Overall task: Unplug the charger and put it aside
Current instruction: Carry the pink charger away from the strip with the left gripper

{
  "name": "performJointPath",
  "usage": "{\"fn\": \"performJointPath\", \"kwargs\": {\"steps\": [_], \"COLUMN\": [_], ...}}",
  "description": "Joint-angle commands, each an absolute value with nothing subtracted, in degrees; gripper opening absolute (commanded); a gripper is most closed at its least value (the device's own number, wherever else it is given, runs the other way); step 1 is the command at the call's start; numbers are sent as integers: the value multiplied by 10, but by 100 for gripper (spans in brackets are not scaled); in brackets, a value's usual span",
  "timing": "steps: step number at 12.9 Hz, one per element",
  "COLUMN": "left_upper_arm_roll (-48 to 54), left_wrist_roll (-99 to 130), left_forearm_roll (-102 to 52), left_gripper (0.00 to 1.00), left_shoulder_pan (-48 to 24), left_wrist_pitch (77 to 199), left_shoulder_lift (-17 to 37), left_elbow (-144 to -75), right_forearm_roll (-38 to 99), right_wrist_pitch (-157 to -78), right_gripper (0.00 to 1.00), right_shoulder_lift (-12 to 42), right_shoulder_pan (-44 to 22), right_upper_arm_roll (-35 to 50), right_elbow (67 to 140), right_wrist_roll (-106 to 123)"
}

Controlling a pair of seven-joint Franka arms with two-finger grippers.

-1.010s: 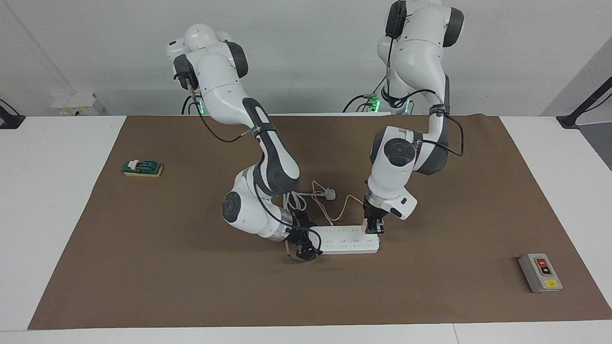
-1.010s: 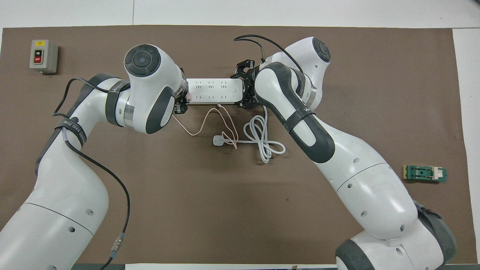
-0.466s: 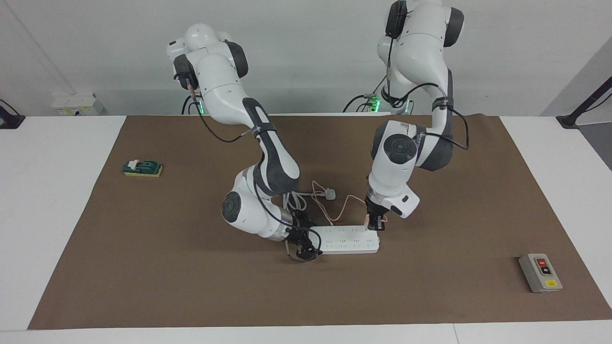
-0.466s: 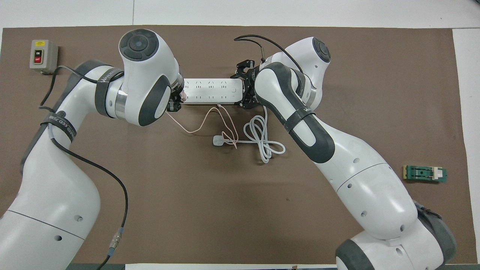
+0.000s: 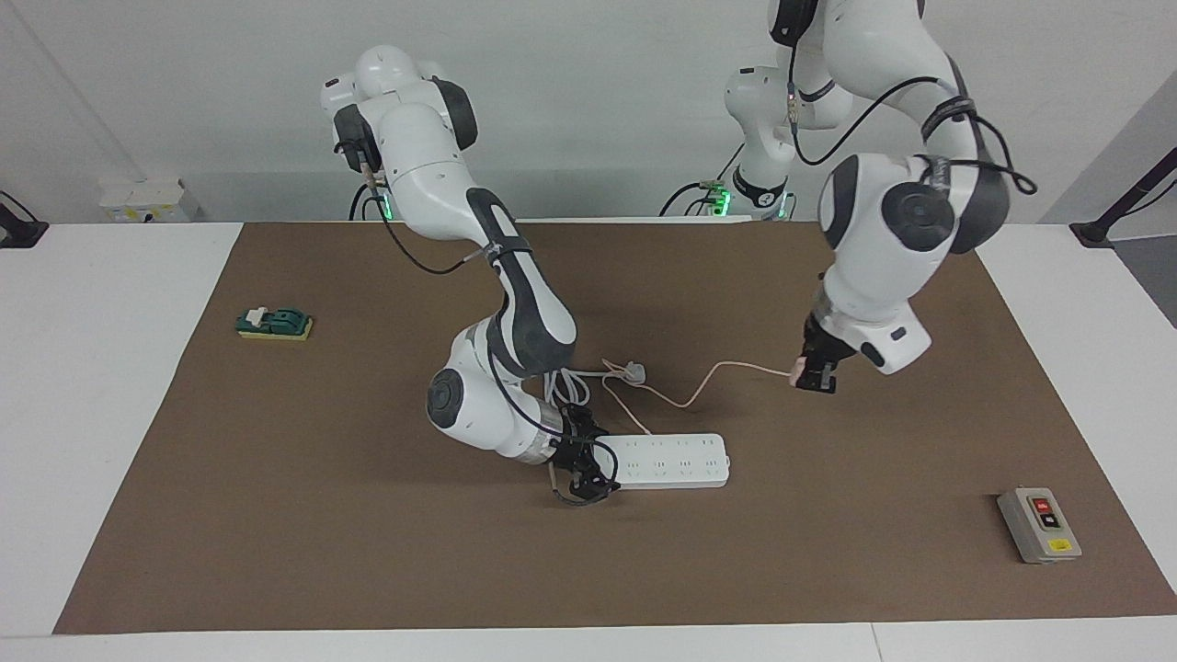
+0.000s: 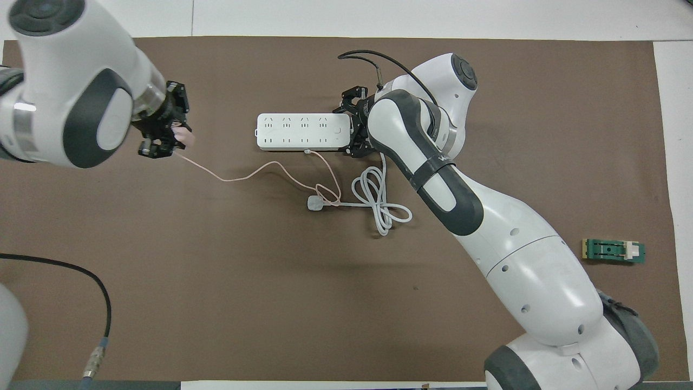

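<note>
1. The right tool [image 5: 586, 471] [image 6: 354, 130] sits at one end of the white power strip [image 5: 676, 461] [image 6: 300, 131] on the desk [image 5: 368, 552]; it is wide open.
2. The strip's coiled white cord [image 6: 379, 200] lies nearer the robots.
3. The left tool [image 5: 818, 375] [image 6: 162, 138], clamped on the pink charger [image 5: 798, 372] [image 6: 187, 138], hangs over bare mat toward the left arm's end, with the pink cable [image 5: 699, 391] [image 6: 243, 174] trailing to the strip.

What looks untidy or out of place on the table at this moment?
The charger hangs in the left pincer above the mat; its pink cable trails slack and crosses the white plug. The right pincer is at the power strip's end.
</note>
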State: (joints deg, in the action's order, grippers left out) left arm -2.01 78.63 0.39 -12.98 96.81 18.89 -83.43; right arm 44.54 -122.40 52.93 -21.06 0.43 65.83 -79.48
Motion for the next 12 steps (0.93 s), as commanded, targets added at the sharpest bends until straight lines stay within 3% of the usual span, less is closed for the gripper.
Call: {"fn": "performJointPath", "kwargs": {"steps": [1, 4, 6, 7, 8, 9, 10, 12], "left_upper_arm_roll": [-14, -13, -13, -11, -12, -12, -12, -11], "left_wrist_roll": [622, 529, 532, 526, 523, 518, 509, 489], "left_forearm_roll": [3, 0, -4, -4, -4, -4, -4, 0], "left_gripper": [0, 0, 0, 10, 60, 86, 100, 100], "left_shoulder_pan": [-44, 7, -1, -1, -1, 1, -1, -5], "left_wrist_pitch": [940, 985, 1049, 1064, 1079, 1090, 1084, 1065], "left_shoulder_lift": [167, 155, 130, 120, 111, 108, 108, 116], "left_elbow": [-845, -879, -945, -973, -996, -1005, -1000, -968], "right_forearm_roll": [446, 443, 424, 402, 382, 355, 301, 262], "right_wrist_pitch": [-1205, -1143, -1081, -1053, -1027, -1000, -945, -871], "right_gripper": [100, 100, 100, 100, 100, 100, 100, 100], "right_shoulder_lift": [513, 458, 423, 404, 385, 365, 317, 269], "right_shoulder_pan": [-204, -179, -168, -163, -154, -145, -125, -85], "right_upper_arm_roll": [4, -3, -23, -31, -33, -33, -33, -33], "right_elbow": [643, 667, 671, 671, 671, 671, 673, 674], "right_wrist_roll": [-819, -831, -830, -825, -820, -799, -721, -589]}}
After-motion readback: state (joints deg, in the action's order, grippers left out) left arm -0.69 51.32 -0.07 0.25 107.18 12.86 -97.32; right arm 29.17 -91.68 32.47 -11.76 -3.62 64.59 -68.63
